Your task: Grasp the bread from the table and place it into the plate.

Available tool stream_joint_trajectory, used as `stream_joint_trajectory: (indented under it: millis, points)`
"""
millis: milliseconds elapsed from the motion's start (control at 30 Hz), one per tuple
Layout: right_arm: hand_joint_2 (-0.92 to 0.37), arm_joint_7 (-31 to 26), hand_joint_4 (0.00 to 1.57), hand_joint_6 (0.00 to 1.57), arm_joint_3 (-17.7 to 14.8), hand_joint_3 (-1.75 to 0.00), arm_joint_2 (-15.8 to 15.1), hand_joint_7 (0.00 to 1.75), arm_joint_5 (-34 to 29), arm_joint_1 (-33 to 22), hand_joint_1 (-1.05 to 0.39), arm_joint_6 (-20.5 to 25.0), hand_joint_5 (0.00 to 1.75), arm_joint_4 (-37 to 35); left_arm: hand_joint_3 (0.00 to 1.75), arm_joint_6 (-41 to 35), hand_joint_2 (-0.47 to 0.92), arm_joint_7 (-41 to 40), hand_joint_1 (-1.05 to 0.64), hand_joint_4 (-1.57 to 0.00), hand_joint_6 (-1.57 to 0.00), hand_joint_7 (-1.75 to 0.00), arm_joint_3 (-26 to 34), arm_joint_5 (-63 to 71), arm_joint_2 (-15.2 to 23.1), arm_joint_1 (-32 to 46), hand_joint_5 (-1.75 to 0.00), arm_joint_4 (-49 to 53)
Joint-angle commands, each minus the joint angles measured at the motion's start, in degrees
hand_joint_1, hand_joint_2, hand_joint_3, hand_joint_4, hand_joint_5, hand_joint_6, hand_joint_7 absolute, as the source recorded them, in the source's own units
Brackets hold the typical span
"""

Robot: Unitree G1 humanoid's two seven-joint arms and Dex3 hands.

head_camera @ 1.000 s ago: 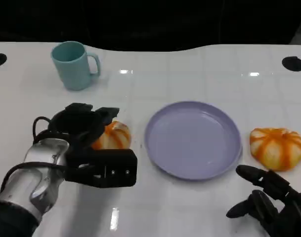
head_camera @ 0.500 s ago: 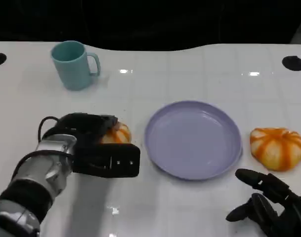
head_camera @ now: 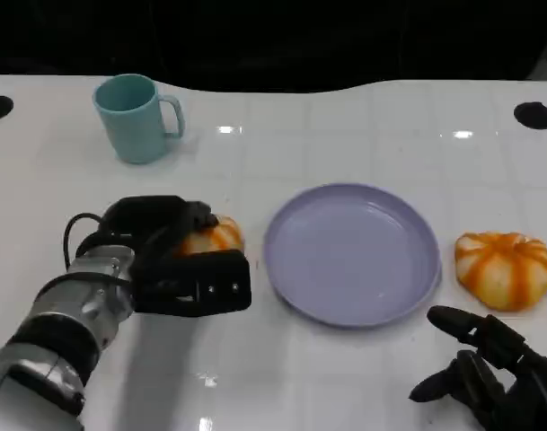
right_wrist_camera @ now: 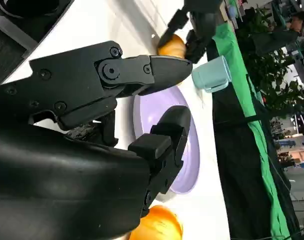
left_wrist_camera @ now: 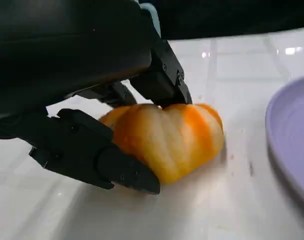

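An orange-and-white striped bread [head_camera: 216, 237] lies on the white table just left of the lilac plate [head_camera: 349, 254]. My left hand [head_camera: 170, 260] grips it: in the left wrist view the bread [left_wrist_camera: 166, 137] sits between a lower finger [left_wrist_camera: 97, 157] and the upper fingers, all touching it, and it rests on the table. A second, similar bread [head_camera: 505, 269] lies right of the plate. My right hand [head_camera: 489, 368] rests at the table's lower right with its fingers apart, holding nothing. The right wrist view looks across the plate [right_wrist_camera: 191, 160] to the held bread [right_wrist_camera: 171, 46].
A teal mug [head_camera: 134, 117] stands at the back left, well away from the hand. The plate rim [left_wrist_camera: 291, 135] lies a short way from the held bread. Dark round holes [head_camera: 533, 114] mark the table's far corners.
My left hand has come down and closed its fingers around the left bread, which has shifted slightly toward the plate. The right hand has stayed put.
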State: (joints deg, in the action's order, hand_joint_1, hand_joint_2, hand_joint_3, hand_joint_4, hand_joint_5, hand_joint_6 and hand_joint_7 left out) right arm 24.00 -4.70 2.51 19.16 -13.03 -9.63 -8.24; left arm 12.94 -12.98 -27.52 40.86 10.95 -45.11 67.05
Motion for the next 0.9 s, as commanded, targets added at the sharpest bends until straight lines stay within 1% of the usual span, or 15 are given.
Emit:
stream_joint_trajectory:
  millis: [33, 67, 100, 133, 200, 267, 300, 400, 433, 467, 567, 733, 800, 900]
  points:
    - [-0.92, -0.06, 0.72, 0.84, -0.35, -0.26, -0.78, 0.59, -0.20, -0.02, -0.78, -0.92, 1.17, 0.12, 0.35, 1.92, 0.92, -4.79, -0.16, -0.83, -0.63, -1.69, 0.71, -1.51, -0.04, -0.33, -1.73, 2.23]
    - [-0.92, 0.07, 0.72, 0.84, -0.40, -0.26, -0.87, 0.59, -0.18, 0.06, -0.78, -1.00, 1.17, -0.10, 0.38, 2.20, 0.92, -5.11, -0.16, -0.83, -0.62, -1.72, 1.36, -2.42, 0.01, -0.29, -1.74, 2.43]
    - [-0.92, 0.13, 0.72, 0.84, -0.43, -0.27, -0.92, 0.59, -0.16, 0.10, -0.78, -0.99, 1.17, -0.21, 0.52, 2.39, 0.86, -5.31, -0.16, -0.82, -0.62, -1.74, 1.81, -3.08, 0.03, -0.28, -1.74, 2.56]
    - [-0.92, 0.13, 0.72, 0.84, -0.44, -0.27, -0.97, 0.59, -0.14, 0.05, -0.78, -0.91, 1.17, -0.13, 0.59, 2.11, 0.82, -6.13, -0.16, -0.82, -0.62, -1.74, 2.74, -4.07, -0.17, -0.16, -1.74, 2.41]
    - [-0.92, -0.02, 0.71, 0.84, -0.49, -0.27, -0.96, 0.59, 0.00, -0.12, -0.77, -0.54, 1.16, 0.26, 0.79, 0.60, 0.71, -7.34, -0.14, -0.81, -0.58, -1.75, 4.40, -5.80, -0.76, -0.19, -1.75, 1.78]
    - [-0.92, 0.01, 0.71, 0.84, -0.53, -0.27, -0.92, 0.59, 0.07, -0.18, -0.77, -0.64, 1.16, 0.37, 0.84, 0.07, 0.69, -8.19, -0.14, -0.81, -0.57, -1.75, 5.50, -7.04, -0.98, -0.29, -1.75, 0.85]
    - [-0.92, 0.08, 0.71, 0.84, -0.55, -0.27, -0.91, 0.59, 0.02, -0.11, -0.77, -0.92, 1.16, 0.20, 0.91, 0.42, 0.68, -8.18, -0.14, -0.82, -0.56, -1.75, 6.04, -7.68, -0.90, -0.31, -1.75, 0.35]
    - [-0.92, 0.00, 0.71, 0.84, -0.55, -0.27, -0.91, 0.59, -0.12, -0.02, -0.77, -1.10, 1.16, 0.08, 0.96, 1.82, 0.67, -7.86, -0.15, -0.82, -0.55, -1.75, 7.45, -9.44, -0.78, -0.22, -1.75, -1.00]
    - [-0.92, -0.10, 0.71, 0.84, -0.53, -0.27, -0.91, 0.59, -0.16, -0.04, -0.77, -1.01, 1.16, 0.14, 1.07, 2.53, 0.60, -7.75, -0.16, -0.84, -0.60, -1.75, 8.07, -10.21, -0.77, -0.16, -1.75, -1.59]
    - [-0.92, -0.25, 0.72, 0.84, -0.51, -0.27, -0.87, 0.59, -0.07, -0.08, -0.77, -0.66, 1.16, 0.36, 1.11, 2.89, 0.58, -6.68, -0.16, -0.85, -0.61, -1.75, 8.95, -11.36, -0.84, -0.22, -1.75, -2.89]
    - [-0.92, -0.42, 0.72, 0.85, -0.49, -0.27, -0.81, 0.59, 0.09, -0.15, -0.77, -0.20, 1.16, 0.64, 1.15, 2.79, 0.55, -4.86, -0.15, -0.86, -0.65, -1.75, 9.88, -12.77, -0.86, -0.10, -1.75, -5.02]
    - [-0.92, 0.20, 0.72, 0.85, -0.67, -0.27, -1.01, 0.58, 0.36, 0.27, -0.77, -0.41, 1.16, -0.11, 1.16, 8.51, 0.51, -0.47, -0.12, -0.86, -0.66, -1.75, 8.25, -12.48, -0.21, -0.84, -1.75, -10.61]
    - [-0.92, 0.13, 0.72, 0.85, -0.62, -0.27, -1.10, 0.58, 0.01, 0.33, -0.76, -0.59, 1.16, -0.15, 1.18, 10.72, 0.49, 1.06, -0.11, -0.86, -0.67, -1.75, 7.66, -12.24, -0.59, -1.50, -1.75, -11.86]
    - [-0.92, -0.10, 0.72, 0.85, -0.55, -0.28, -1.17, 0.58, -0.23, 0.27, -0.77, -0.27, 1.16, 0.12, 1.22, 11.90, 0.46, 1.82, -0.12, -0.85, -0.67, -1.75, 7.30, -12.15, -1.19, -2.05, -1.75, -12.48]
